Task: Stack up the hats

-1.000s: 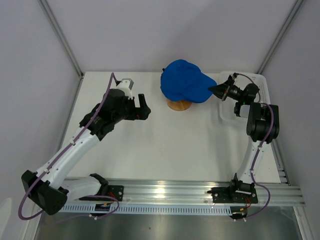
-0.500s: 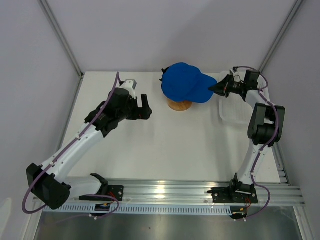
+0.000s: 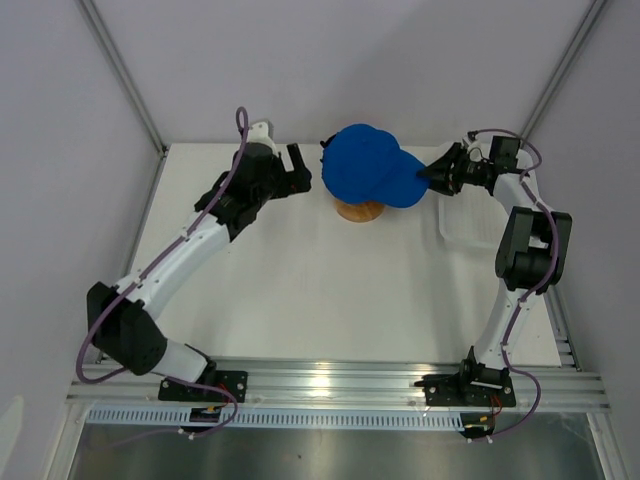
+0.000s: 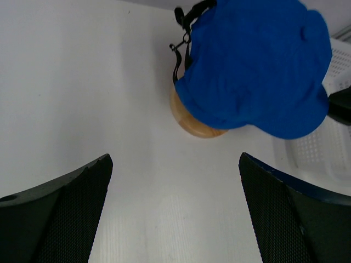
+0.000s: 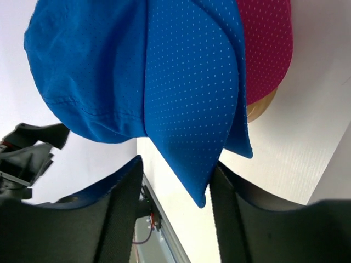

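Observation:
A royal blue hat [image 3: 365, 170] lies on top of the stack on the wooden stand [image 3: 357, 210] at the back of the table. In the right wrist view its brim [image 5: 192, 98] points down between the fingers of my right gripper [image 5: 175, 181], which stands open, with a gap on one side. A second blue brim [image 5: 239, 137] and a magenta-pink hat [image 5: 266, 49] show underneath. My left gripper [image 3: 300, 165] is wide open just left of the stack, with nothing between its fingers [image 4: 66, 208]. It looks at the blue hat [image 4: 258, 60] and the stand [image 4: 192, 123].
A white mesh basket [image 3: 470, 225] sits at the table's right edge, below my right gripper [image 3: 432, 175] and beside the hats. It also shows in the left wrist view as a basket [image 4: 323, 148]. Walls close the back and both sides.
My right gripper's jaws have come apart off the blue brim, and the hat has settled on the stack. My left arm has swung back and toward the stand.

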Motion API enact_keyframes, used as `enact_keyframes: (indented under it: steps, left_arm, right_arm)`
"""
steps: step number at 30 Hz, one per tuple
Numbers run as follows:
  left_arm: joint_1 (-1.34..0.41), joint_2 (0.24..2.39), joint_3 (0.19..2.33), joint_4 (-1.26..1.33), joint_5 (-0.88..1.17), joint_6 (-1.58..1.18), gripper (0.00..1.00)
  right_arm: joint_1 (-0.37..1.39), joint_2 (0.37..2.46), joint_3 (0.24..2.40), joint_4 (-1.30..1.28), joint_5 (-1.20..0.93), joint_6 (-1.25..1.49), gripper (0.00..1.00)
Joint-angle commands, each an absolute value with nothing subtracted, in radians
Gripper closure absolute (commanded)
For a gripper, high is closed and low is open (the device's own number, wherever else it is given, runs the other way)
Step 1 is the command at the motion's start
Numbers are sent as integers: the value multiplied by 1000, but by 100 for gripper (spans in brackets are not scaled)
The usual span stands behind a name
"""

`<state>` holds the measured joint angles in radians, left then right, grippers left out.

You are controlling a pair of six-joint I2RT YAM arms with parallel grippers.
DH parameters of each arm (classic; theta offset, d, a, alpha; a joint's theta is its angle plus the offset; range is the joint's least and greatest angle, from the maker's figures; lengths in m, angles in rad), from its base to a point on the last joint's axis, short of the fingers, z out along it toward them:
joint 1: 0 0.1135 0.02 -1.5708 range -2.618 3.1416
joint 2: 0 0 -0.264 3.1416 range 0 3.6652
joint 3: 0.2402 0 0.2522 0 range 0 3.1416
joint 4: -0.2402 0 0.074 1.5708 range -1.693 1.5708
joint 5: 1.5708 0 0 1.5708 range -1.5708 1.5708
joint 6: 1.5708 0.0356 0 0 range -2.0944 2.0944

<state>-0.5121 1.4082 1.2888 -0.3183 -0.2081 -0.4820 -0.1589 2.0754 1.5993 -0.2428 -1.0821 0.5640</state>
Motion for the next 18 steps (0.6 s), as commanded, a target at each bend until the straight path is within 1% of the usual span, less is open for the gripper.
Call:
enact_keyframes:
  steps: [1,2,3,4,6,8,12,13,15,16,18]
  left_arm:
    - [-492,1486,1437,-238,-239,-546,0]
    - [-492,1500,1448,-223,-247,-560,1]
    - [-491,1514,1454,-204,-267,-563,1]
    - [-485,1546,1459,-171,-275,-566,1]
    - [-463,1589,1511,-172,-284,-581,4]
    - [-442,1658,1587,-222,-281,-604,5]
    - [-382,1761,1647,-178,-157,-615,9]
    - [-364,1785,1658,-172,-135,-615,16]
    - [-354,1854,1690,-153,-120,-609,22]
    - [-350,1876,1697,-143,-124,-606,27]
    - [-344,1935,1712,-103,-101,-598,32]
  right_arm:
    - [-155,1993,1663,-296,-1031,500,43]
    - [-155,1985,1670,-301,-1025,497,41]
    - [-155,1977,1674,-304,-1003,497,30]
    - [-155,1964,1677,-314,-991,491,25]
    - [-155,1950,1680,-316,-964,483,24]
    - [-155,1937,1680,-314,-950,473,24]
    - [-158,1913,1684,-304,-899,465,24]
    - [-156,1902,1686,-304,-890,462,24]
    - [-152,1858,1683,-298,-861,450,23]
    - [-152,1841,1683,-295,-848,446,22]
    - [-152,1792,1683,-284,-810,431,21]
